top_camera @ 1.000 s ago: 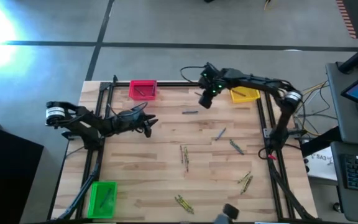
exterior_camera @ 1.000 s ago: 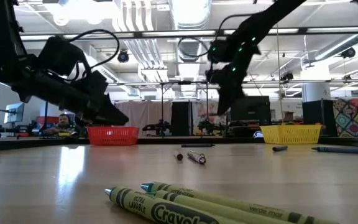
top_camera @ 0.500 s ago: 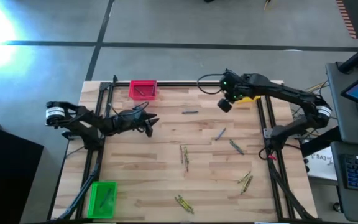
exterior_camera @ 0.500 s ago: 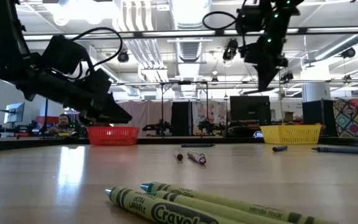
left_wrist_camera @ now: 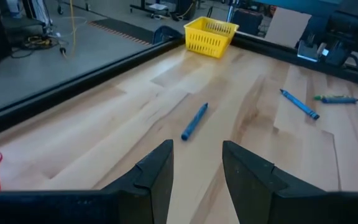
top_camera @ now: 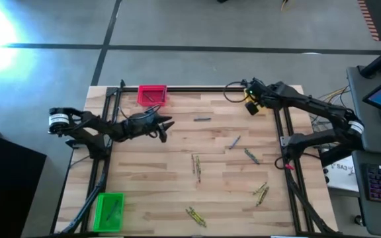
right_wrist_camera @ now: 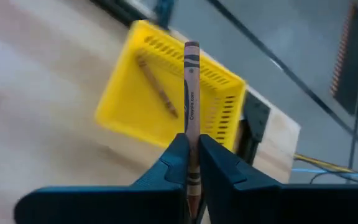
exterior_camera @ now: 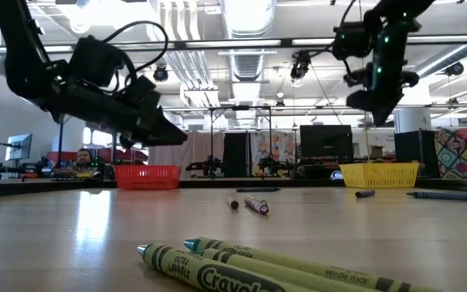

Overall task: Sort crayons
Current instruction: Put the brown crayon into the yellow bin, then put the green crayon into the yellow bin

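Pale wood planks made up the table [top_camera: 177, 165], framed by a dark rail, with an open workshop hall behind it in the low view. Right gripper [right_wrist_camera: 191, 155] hovered over the yellow bin [right_wrist_camera: 166, 106] at the upper right of the high view, fingers pinched on a brownish crayon [right_wrist_camera: 192, 93]; its long axis ran straight out past the fingertips, its tip over the bin. Another brownish crayon [right_wrist_camera: 157, 87] lay slantwise inside that bin. Left gripper [left_wrist_camera: 194, 168] hung above the table at centre left of the high view, near the pink bin [top_camera: 152, 95], fingers parted with nothing between them. A blue crayon [left_wrist_camera: 194, 121] lay on the planks ahead of it, its axis roughly in line with the gripper's reach toward the yellow bin. Loose crayons were scattered across the middle and lower right of the high view: one grey-blue stick [top_camera: 202, 119] lying level at upper centre, two more [top_camera: 234, 141] set diagonally, a pair [top_camera: 196, 165] nearly vertical at centre, and olive ones [top_camera: 261, 192] at lower right. Green bin [top_camera: 109, 210] sat at lower left. Nearest the low camera, olive-green crayons [exterior_camera: 250, 268] lay side by side, pointing left.
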